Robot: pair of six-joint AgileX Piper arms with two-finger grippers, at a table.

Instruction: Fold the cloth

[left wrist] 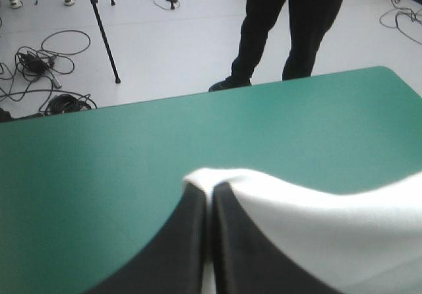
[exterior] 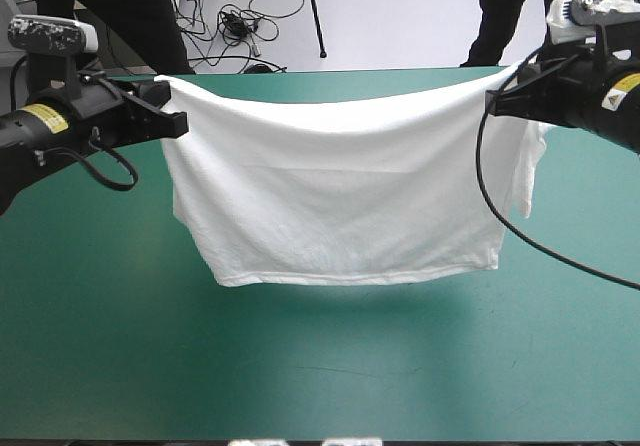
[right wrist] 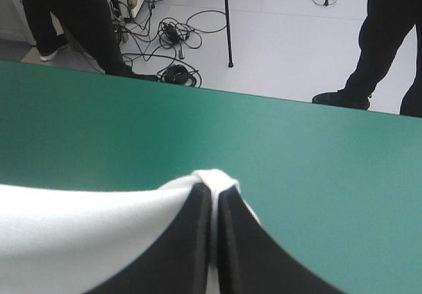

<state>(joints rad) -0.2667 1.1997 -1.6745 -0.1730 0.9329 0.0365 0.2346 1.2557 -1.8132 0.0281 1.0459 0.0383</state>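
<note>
- At the left: left gripper (exterior: 170,118) raised above the table, fingers pressed together on one top corner of the T-shirt (exterior: 340,196). White fold pinched at the tips in the left wrist view.
- Between the arms: T-shirt hung as a broad sheet over the teal-green cover (exterior: 300,376). Top edge sagging in the middle, hem low, apparently clear of the cover, soft shadow beneath.
- At the right: right gripper (exterior: 497,101) clamped likewise on the other top corner. Loose flap of fabric dangling just beside it.
- Step in hand, by judgement: lifted and stretched out, not yet laid down or folded.
- Next, probably: lower both sides together at even tension, set the hem down first, then drape the rest over for a fold.
</note>
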